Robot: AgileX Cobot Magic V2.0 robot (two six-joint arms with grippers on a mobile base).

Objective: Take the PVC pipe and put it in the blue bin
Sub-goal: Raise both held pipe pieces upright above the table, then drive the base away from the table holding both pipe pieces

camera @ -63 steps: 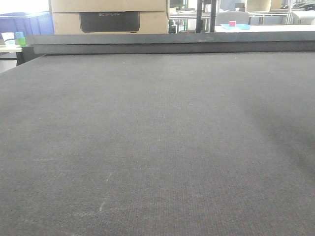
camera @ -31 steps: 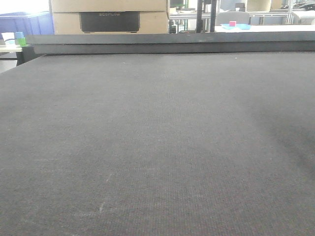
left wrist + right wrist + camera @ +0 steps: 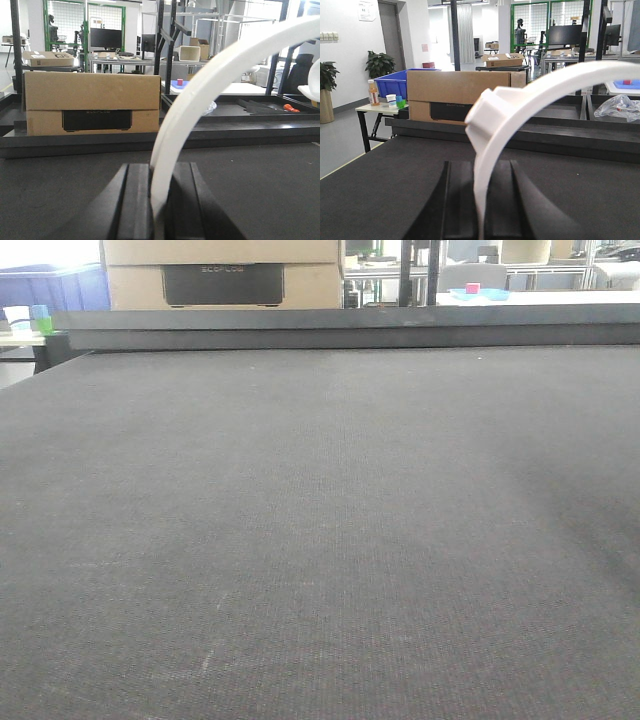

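The left gripper (image 3: 159, 202) has its dark jaws closed narrowly on the lower end of a white, curved PVC pipe (image 3: 210, 75), which rises from between them and arcs up to the right above the black table (image 3: 260, 175). The right gripper (image 3: 481, 205) is likewise clamped on white curved pipe, here bearing a thicker collar (image 3: 492, 112); whether it is the same piece cannot be told. The blue bin (image 3: 395, 82) stands well apart, beyond the table's far left corner, beside a cardboard box (image 3: 457, 87)

Lab: green mesh cage (image 3: 65, 22), monitor (image 3: 105, 38)
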